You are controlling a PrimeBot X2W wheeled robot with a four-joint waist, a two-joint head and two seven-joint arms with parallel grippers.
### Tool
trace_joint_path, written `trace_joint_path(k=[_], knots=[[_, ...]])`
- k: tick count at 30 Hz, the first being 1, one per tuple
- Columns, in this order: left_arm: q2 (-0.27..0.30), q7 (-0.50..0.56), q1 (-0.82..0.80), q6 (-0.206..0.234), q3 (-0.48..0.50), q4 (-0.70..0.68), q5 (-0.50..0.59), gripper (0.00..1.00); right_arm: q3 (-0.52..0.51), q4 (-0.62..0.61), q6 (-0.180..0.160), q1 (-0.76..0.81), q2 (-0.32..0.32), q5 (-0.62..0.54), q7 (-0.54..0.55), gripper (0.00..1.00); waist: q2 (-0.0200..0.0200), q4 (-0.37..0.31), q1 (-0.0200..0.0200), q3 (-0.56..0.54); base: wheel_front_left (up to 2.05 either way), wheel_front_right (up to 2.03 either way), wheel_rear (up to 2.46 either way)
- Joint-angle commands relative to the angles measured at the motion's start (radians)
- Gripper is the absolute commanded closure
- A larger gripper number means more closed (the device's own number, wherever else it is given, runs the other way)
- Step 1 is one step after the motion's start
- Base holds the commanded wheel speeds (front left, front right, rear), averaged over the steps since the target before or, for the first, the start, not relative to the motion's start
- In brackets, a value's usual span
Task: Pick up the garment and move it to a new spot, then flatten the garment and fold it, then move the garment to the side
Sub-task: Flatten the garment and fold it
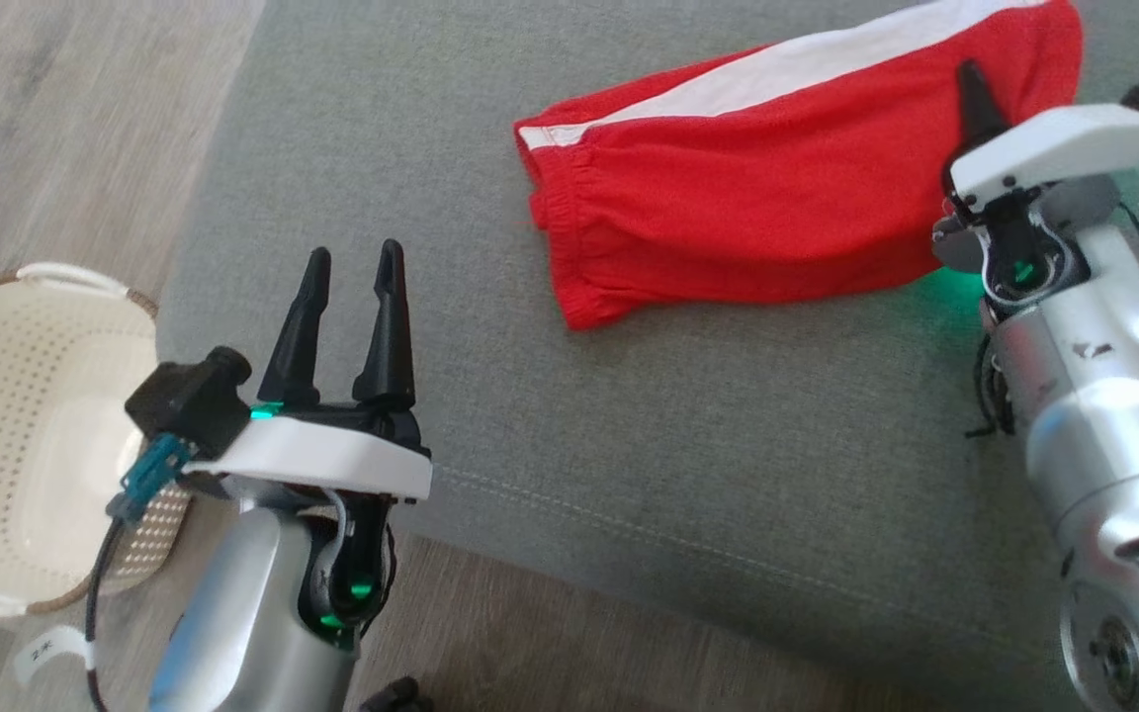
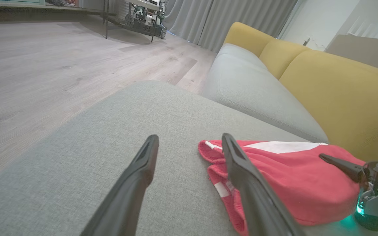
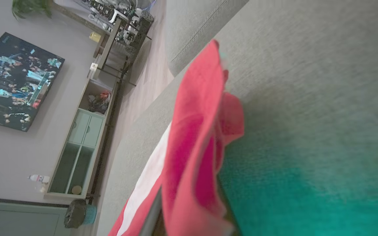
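Note:
The garment (image 1: 777, 188) is a pair of red shorts with a white side stripe, lying folded on the grey cushion (image 1: 629, 445) at the upper right. My right gripper (image 1: 975, 99) is at its right edge, one dark finger lying on top of the cloth and the other hidden beneath. In the right wrist view the red fabric (image 3: 195, 131) runs up between the close-set fingers (image 3: 151, 213), so it is shut on the garment. My left gripper (image 1: 352, 267) hovers open over the cushion's near left part, well clear of the shorts (image 2: 290, 183), with nothing between its fingers.
A cream perforated basket (image 1: 26, 435) stands on the wooden floor (image 1: 65, 129) left of the cushion. A yellow sofa back (image 2: 340, 91) rises beyond the garment, with a second grey seat (image 2: 251, 88) beside it. A low cabinet (image 3: 77, 147) lines the far wall.

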Motion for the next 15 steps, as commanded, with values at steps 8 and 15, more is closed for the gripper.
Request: trace_joint_path(k=[8,15], knots=[[0.012,-0.006,-0.021,-0.002,0.046,-0.026,0.012,0.0,-0.017,-0.051,0.0,0.099,0.004,0.019,-0.11,1.0,0.0,-0.06,0.0,-0.042,0.0,0.0,0.0],[0.012,-0.006,-0.005,-0.009,0.056,-0.02,0.024,0.0,-0.096,0.003,0.0,0.15,-0.034,-0.043,-0.189,1.0,0.0,-0.108,0.0,-0.083,0.0,0.0,0.0]])
